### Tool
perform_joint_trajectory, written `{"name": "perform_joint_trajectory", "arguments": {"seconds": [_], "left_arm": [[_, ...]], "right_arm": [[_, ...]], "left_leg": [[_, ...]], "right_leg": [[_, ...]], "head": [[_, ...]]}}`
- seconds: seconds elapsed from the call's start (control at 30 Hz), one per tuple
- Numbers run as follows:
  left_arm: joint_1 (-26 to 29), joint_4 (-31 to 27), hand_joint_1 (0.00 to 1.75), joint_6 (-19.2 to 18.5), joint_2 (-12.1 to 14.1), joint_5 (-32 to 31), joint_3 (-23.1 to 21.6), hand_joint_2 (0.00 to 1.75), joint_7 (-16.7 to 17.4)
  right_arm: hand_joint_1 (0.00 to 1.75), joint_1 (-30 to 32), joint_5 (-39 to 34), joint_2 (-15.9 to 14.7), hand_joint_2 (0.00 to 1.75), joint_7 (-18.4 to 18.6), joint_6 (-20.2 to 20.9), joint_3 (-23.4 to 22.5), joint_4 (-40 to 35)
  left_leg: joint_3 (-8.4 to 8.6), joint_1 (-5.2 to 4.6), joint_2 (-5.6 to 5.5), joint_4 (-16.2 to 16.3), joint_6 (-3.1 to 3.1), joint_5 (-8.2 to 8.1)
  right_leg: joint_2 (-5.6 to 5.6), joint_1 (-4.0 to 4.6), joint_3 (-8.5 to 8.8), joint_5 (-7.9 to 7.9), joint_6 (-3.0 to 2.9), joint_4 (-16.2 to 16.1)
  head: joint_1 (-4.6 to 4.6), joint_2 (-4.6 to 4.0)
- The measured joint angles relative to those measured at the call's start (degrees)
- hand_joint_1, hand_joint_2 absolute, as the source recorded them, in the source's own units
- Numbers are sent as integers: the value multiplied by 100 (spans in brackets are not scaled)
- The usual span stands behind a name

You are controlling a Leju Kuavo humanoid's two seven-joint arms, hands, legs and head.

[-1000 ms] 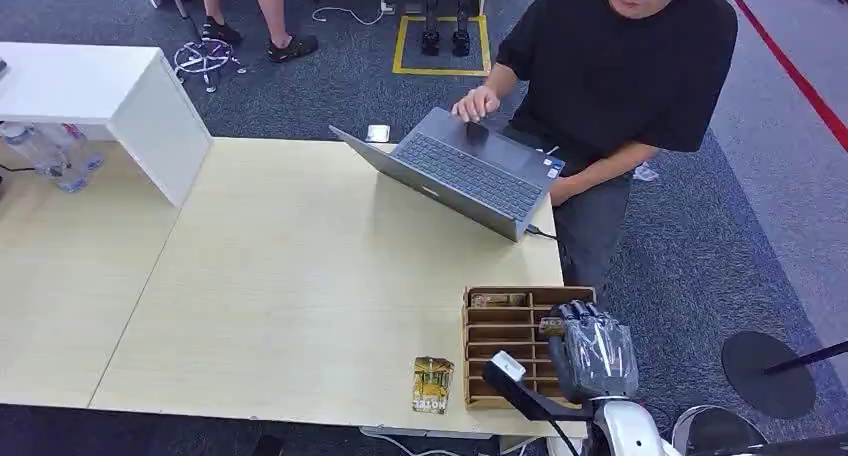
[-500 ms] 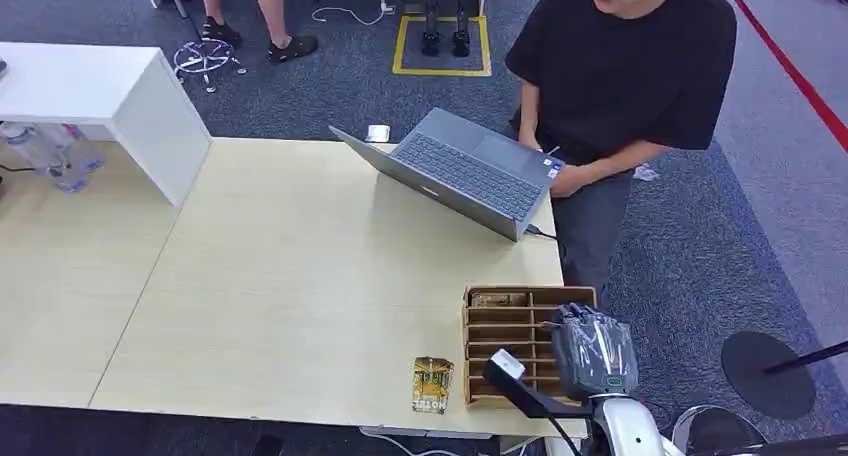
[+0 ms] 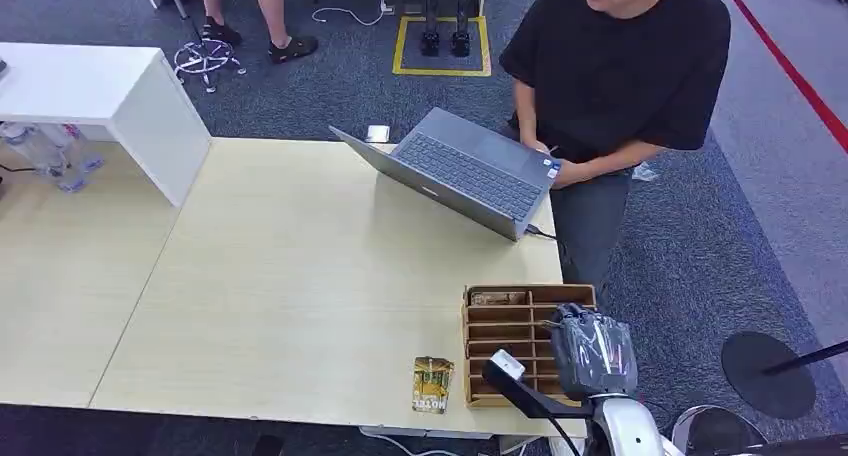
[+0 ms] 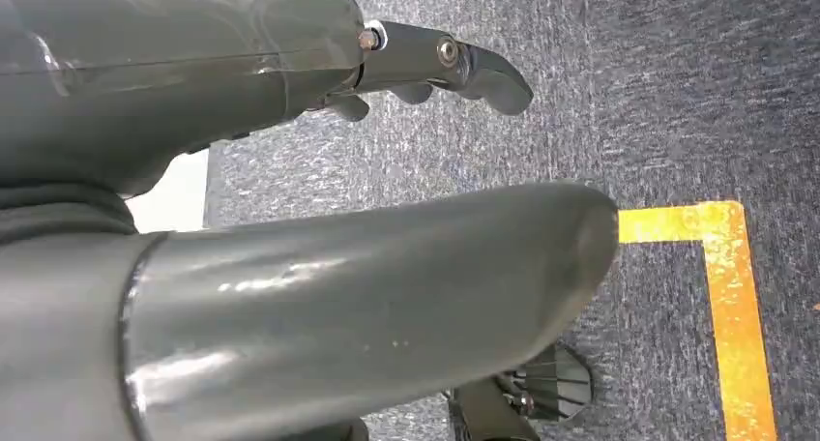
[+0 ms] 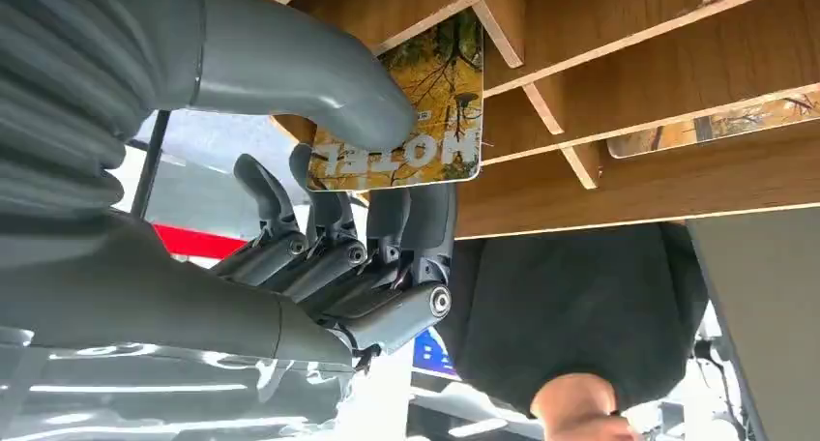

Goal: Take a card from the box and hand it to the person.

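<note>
Head view, left to right: a pale wood-grain table (image 3: 300, 276) is shown, smooth and rectangular, with a white block-shaped cabinet (image 3: 110, 96) at its far left corner. A small rectangular packet (image 3: 432, 384), printed yellow-green, lies flat near the table's near edge. A grey laptop (image 3: 465, 171) stands open at the far edge, before a person (image 3: 620, 66) in a black shirt. A brown wooden box (image 3: 505, 341), divided by thin slats into narrow slots, sits at the near right corner. The right hand (image 3: 592, 354), grey and wrapped in clear film, is placed over the box's right side.

Right wrist view: a glossy rectangular card (image 5: 411, 122) with rounded corners and autumn-tree print is pinched by the right hand (image 5: 338, 219), thumb on the printed face, dark fingers curled behind. The card's long axis runs across the slats, one end projecting past the box rim.

Left wrist view: the left hand (image 4: 319, 170) is seen over grey carpet, fingers apart, nothing held.
</note>
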Motion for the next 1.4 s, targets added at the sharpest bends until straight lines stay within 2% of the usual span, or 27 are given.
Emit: {"name": "perform_joint_trajectory", "arguments": {"seconds": [0.23,0.47,0.57,0.7,0.8,0.97,1.4], "left_arm": [[0,-2,0,0,0,0,0,0,-9],[0,0,0,0,0,0,0,0,-9],[0,0,0,6,0,0,0,0,-24],[0,-2,0,44,0,35,2,0,-33],[1,0,0,55,0,61,2,0,-37],[1,-2,0,81,0,155,2,0,-48],[1,0,0,122,0,232,2,0,-57]], "right_arm": [[140,0,-2,0,175,0,2,0,0],[152,-1,0,0,175,0,11,0,0],[150,-7,-24,-22,175,-2,19,-4,-17],[154,-8,-487,-127,175,-120,103,-74,-238],[166,-16,-836,-214,175,-212,181,-140,-480],[168,-35,-1453,-352,175,-306,256,-293,-961],[169,-37,-1869,-584,175,-393,249,-706,-1792]], "left_leg": [[0,0,0,0,0,0],[0,0,0,0,0,0],[1,0,0,0,0,0],[0,0,0,1,0,0],[0,0,0,1,0,0],[0,0,0,1,0,0],[1,0,0,1,0,0]], "right_leg": [[0,0,0,0,0,0],[0,0,0,0,0,0],[0,0,1,0,0,0],[0,0,0,0,0,0],[0,0,0,0,0,0],[0,0,-1,0,0,0],[0,0,-1,0,0,0]], "head": [[0,0],[0,0],[0,0],[0,0],[0,0],[-2,0],[-2,2]]}}
